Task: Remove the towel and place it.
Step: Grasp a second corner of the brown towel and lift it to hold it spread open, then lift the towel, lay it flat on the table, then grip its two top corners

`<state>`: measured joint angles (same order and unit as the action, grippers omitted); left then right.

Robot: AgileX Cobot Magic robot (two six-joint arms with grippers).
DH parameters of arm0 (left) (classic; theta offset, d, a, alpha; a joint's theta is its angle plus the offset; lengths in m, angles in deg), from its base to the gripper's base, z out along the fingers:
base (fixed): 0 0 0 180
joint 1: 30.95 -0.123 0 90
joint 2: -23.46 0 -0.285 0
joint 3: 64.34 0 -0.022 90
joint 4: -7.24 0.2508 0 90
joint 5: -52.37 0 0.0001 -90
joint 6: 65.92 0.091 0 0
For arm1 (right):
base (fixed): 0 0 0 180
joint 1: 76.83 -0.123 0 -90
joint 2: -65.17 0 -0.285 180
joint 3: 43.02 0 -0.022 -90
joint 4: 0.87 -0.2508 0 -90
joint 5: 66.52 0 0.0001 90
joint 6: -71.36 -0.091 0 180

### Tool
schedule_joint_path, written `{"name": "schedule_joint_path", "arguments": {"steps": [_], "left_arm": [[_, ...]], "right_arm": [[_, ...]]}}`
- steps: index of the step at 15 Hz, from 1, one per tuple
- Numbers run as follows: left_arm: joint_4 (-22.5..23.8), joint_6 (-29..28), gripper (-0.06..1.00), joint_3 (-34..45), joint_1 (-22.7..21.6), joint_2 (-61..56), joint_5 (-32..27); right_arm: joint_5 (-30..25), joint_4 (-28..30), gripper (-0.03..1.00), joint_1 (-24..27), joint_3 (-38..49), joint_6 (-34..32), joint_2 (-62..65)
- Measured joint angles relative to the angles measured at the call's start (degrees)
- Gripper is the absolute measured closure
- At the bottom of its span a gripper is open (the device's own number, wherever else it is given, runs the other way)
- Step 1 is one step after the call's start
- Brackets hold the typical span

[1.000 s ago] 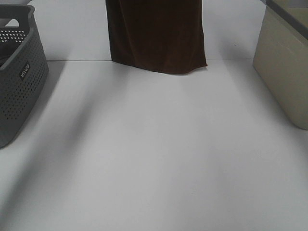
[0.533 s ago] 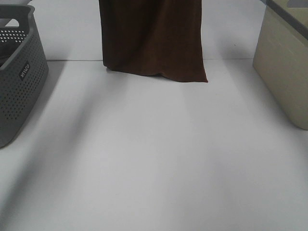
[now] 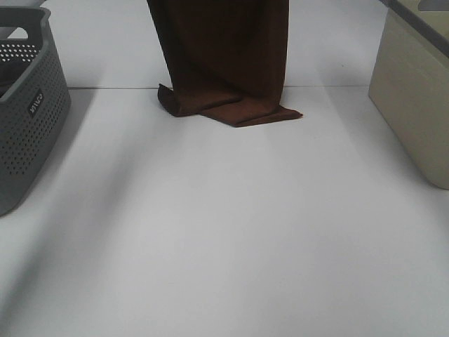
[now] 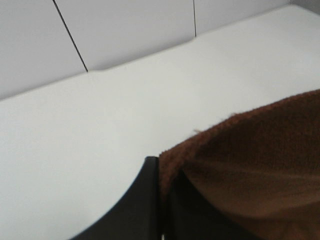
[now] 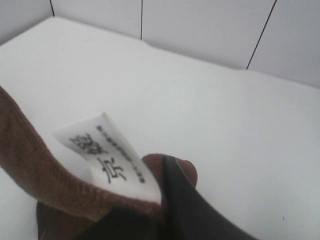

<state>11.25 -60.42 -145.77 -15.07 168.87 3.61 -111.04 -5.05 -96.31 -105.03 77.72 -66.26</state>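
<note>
White table (image 3: pixel 224 232), dark reddish-brown towel (image 3: pixel 221 49) hanging at 12 o'clock with its lower edge folded onto the tabletop, grey perforated basket (image 3: pixel 28 112) at 9 o'clock, beige bin (image 3: pixel 414 105) at 2 o'clock, left gripper (image 4: pixel 159 172) and right gripper (image 5: pixel 166 172) each pinching a towel corner, white tag (image 5: pixel 112 157) beside the right jaws

The towel (image 3: pixel 221 56) hangs, its lower edge apparently folded on the table (image 3: pixel 224 232).
</note>
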Motion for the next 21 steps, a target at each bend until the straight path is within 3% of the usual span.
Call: {"name": "schedule_joint_path", "arguments": {"steps": [1, 4, 9, 11, 12, 13, 16, 21], "left_arm": [[-0.92, 0.06, 0.94, 0.00, 0.00, -3.15, -9.91], [-2.98, 0.06, 0.94, -0.11, 0.00, -6.65, -19.37], [-4.81, -0.34, 0.94, 3.61, 0.17, -12.72, -20.86], [-4.87, -0.34, 0.94, 10.71, 0.17, -17.07, -20.86], [-4.98, -0.34, 0.94, 22.52, 0.17, -24.06, -20.91], [-4.98, -0.34, 0.94, 27.79, 0.17, -27.73, -20.91], [-5.50, -0.40, 0.94, 41.48, 0.29, -38.96, -20.91], [-8.14, 0.46, 0.94, 57.93, 0.34, -51.91, -20.80]], "right_arm": [[-8.08, -1.26, 0.96, 0.00, 0.00, 0.46, 2.18], [-14.95, -2.69, 0.96, 0.00, 0.00, -0.17, 5.16], [-24.69, -4.35, 0.96, 0.00, 0.00, -0.57, 9.85], [-25.32, -5.33, 0.96, 0.00, 0.00, -0.57, 11.00], [-25.27, -8.65, 0.96, 0.00, 0.29, -0.57, 12.55], [-25.27, -10.20, 0.96, 0.00, 1.72, -0.63, 14.09], [-25.27, -11.97, 0.96, 0.00, 13.92, -1.03, 21.66], [-25.27, -13.58, 0.96, -0.29, 35.98, -1.03, 35.70]]}}
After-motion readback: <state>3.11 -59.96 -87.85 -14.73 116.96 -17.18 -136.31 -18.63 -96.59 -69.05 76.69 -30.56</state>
